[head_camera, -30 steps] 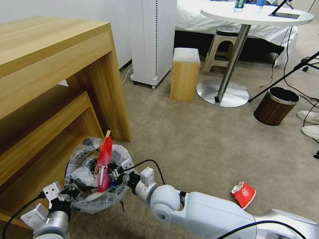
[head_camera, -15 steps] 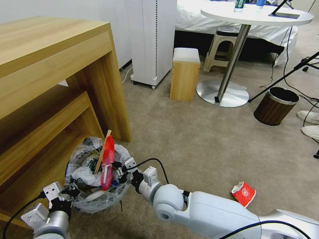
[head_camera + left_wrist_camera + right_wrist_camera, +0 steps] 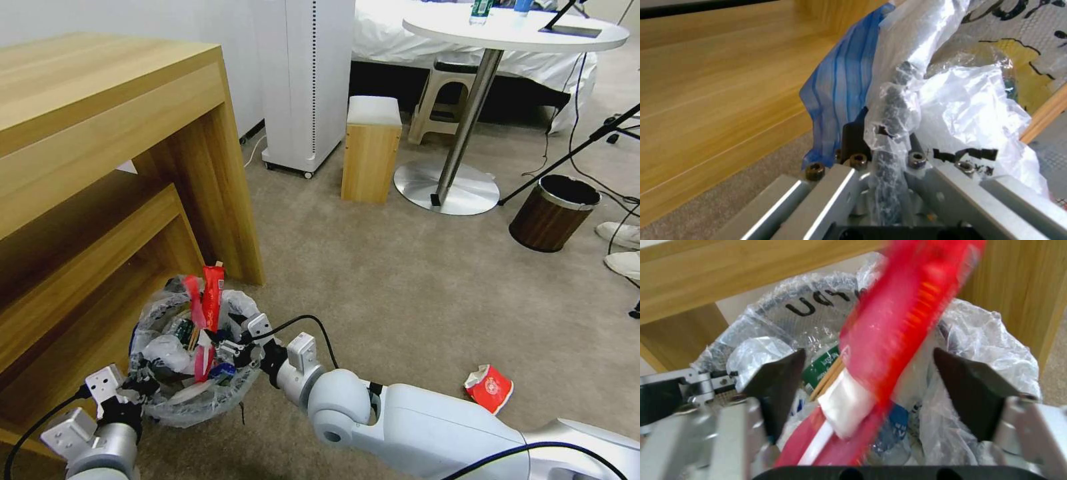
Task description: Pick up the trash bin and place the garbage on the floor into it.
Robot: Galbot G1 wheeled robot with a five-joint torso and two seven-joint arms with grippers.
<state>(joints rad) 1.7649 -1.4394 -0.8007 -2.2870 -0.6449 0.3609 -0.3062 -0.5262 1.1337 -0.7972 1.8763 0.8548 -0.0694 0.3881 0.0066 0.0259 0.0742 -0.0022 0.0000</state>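
1. My left claw (image 3: pixel 143 385) is pinching the rim of the trash bin (image 3: pixel 175 407), which is beside the wooden counter (image 3: pixel 100 133).
2. My right claw (image 3: pixel 227 347) is hanging spread over the bin, the long red packet (image 3: pixel 212 303) standing between its fingers (image 3: pixel 778 380).
3. A crushed red-white cup (image 3: pixel 489 389) is lying on the floor (image 3: pixel 400 280).

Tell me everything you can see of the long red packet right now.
The long red packet is glossy red plastic with a white section lower down. It stands nearly upright in the trash bin, its top well above the rim and its lower part among the other litter beside a wooden stick. The right pincer is open, the packet between its fingers without visible contact.
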